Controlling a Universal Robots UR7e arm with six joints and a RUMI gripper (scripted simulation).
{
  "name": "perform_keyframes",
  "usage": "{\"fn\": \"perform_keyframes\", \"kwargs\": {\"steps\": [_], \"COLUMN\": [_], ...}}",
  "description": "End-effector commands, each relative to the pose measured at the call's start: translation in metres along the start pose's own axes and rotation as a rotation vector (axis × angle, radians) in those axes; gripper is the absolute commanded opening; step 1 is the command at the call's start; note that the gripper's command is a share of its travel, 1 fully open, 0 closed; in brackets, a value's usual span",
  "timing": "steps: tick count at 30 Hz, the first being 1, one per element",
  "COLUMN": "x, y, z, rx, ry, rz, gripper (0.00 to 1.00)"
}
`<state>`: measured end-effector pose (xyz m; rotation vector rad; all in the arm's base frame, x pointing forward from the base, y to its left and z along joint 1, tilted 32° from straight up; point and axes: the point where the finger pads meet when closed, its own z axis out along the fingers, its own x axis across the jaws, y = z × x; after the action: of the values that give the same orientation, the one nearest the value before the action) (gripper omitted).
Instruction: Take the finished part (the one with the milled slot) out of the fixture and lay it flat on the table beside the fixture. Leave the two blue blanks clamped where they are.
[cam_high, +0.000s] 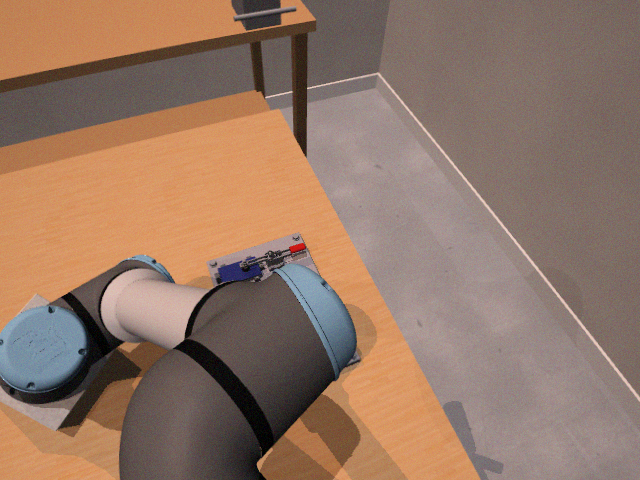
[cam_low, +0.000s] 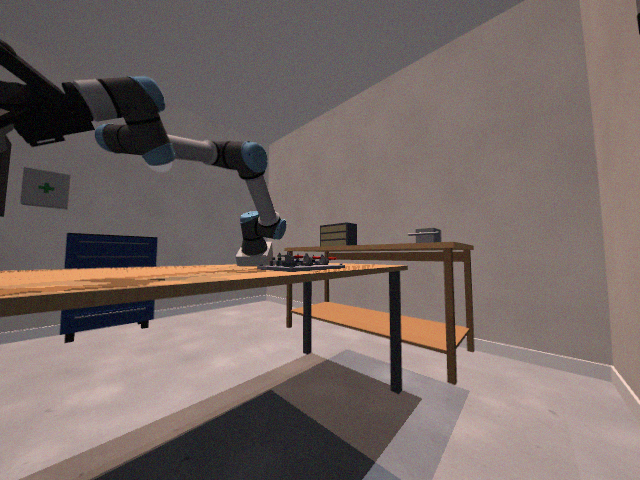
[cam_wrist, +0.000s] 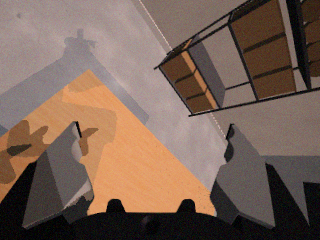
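The grey fixture plate (cam_high: 279, 244) (cam_low: 302, 268) lies on the wooden table (cam_high: 180, 206) (cam_low: 129, 290) (cam_wrist: 140, 175). In the top view one blue blank (cam_high: 232, 273) sits at its far end under a toggle clamp with a red handle (cam_high: 297, 248). The arm hides the rest of the fixture there. In the exterior view the clamps show only small and from the side. The finished part with the slot cannot be made out in any view. My gripper (cam_wrist: 154, 123) is open with nothing between its fingers. It is high above the table, well away from the fixture.
The arm's large joint (cam_high: 268, 330) covers much of the table in the top view. A second bench (cam_low: 382, 246) with a drawer box (cam_low: 338, 235) stands behind. A blue cabinet (cam_low: 111, 251) is at the left. A shelf rack (cam_wrist: 265, 50) shows at the wrist view's upper right.
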<state>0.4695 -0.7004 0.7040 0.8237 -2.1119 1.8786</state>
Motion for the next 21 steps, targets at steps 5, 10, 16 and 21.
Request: {"fn": "perform_keyframes", "kwargs": {"steps": [5,10,16,21], "x": [-0.059,-0.101,-0.134,-0.174], "y": [-0.008,-0.009,-0.008,-0.003], "z": [-0.047,-0.084,-0.118,-0.164], "rx": [-0.022,-0.045,-0.067,-0.1], "ry": [-0.096,-0.165,-0.223,-0.295], "rz": [0.049,0.081,0.105,0.133], "gripper": [1.0,1.0,1.0,1.0]}}
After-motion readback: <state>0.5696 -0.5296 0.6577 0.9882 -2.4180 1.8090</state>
